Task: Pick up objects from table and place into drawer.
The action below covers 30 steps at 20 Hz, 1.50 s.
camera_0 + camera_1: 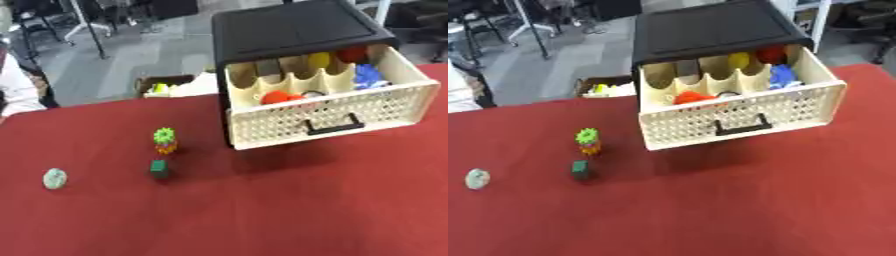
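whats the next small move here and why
Probably bring a robot hand in over the dark green block, since no hand is in view yet. Three small things still lie on the red table: the block, a green and orange toy just behind it, and a pale round thing far left. The drawer already stands open, holding coloured items.

Even, soft light; both views blurry, dim shadow beneath the drawer point(332, 122).
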### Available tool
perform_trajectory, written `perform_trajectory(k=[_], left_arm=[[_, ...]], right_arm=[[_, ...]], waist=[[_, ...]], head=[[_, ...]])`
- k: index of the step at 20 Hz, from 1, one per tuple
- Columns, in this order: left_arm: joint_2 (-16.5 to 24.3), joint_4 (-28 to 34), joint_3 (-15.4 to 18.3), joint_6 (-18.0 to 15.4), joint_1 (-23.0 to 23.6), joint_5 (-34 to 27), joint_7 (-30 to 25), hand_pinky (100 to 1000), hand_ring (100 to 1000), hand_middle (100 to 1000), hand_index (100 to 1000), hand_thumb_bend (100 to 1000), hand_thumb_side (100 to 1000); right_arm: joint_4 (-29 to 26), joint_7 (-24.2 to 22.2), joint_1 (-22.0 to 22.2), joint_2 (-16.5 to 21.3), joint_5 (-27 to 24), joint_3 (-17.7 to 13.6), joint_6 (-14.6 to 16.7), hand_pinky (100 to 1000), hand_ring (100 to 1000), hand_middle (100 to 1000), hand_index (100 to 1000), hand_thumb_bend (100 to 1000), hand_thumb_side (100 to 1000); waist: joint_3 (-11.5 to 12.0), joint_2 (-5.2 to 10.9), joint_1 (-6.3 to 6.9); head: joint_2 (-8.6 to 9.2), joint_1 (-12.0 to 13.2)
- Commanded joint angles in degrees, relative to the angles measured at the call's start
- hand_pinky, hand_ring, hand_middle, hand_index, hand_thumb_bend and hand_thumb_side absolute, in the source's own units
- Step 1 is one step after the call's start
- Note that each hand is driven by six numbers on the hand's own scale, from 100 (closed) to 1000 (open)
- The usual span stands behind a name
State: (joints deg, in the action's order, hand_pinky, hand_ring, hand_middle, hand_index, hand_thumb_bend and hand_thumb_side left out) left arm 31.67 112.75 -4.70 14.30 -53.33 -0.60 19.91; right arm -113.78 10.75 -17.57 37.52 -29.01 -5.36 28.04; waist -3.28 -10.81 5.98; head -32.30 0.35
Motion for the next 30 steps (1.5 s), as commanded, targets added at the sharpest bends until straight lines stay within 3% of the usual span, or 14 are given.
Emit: perform_trajectory(k=[1,5,9,14,22,30], left_arm=[[2.47,1.78,2.47,-2.21,2.4,-4.14,3.13,656,708,650,834,100,781],[2.36,1.84,3.63,-7.43,8.01,-5.37,4.54,660,710,649,841,100,810],[0.74,1.84,4.51,-13.6,12.86,-5.18,5.52,666,720,659,852,100,832],[-3.42,1.84,5.47,-18.59,19.46,-4.39,4.9,673,717,656,848,100,873],[-9.65,1.84,5.19,-16.38,28.77,-3.91,-0.35,667,704,640,833,100,962],[-12.64,1.84,4.92,-14.66,32.67,-2.2,-3.53,666,700,634,825,100,1000]], right_arm=[[-0.82,-0.33,0.43,4.91,3.21,-1.3,2.11,688,739,664,808,100,1000],[-0.82,-1.58,2.31,10.63,9.52,-1.84,4.13,672,729,643,803,100,1000],[-0.82,-5.06,4.27,16.25,17.03,-1.58,4.15,656,720,639,799,100,1000],[-0.82,-10.58,5.54,23.6,25.56,-1.08,5.88,588,702,674,804,100,1000],[-0.82,-20.3,7.52,32.9,37.24,2.6,9.1,547,694,719,807,100,1000],[-0.82,-27.01,8.57,37.76,41.07,7.79,9.93,486,650,692,800,100,1000]], waist=[[0.34,1.12,-1.07],[0.91,1.66,-2.41],[1.37,2.3,-3.45],[2.01,3.04,-4.4],[2.62,3.09,-5.86],[3.22,2.03,-7.12]], head=[[-1.06,-0.49],[-1.95,-0.62],[-2.6,-0.81],[-3.51,-1.13],[-3.16,-2.18],[-2.39,-3.3]])
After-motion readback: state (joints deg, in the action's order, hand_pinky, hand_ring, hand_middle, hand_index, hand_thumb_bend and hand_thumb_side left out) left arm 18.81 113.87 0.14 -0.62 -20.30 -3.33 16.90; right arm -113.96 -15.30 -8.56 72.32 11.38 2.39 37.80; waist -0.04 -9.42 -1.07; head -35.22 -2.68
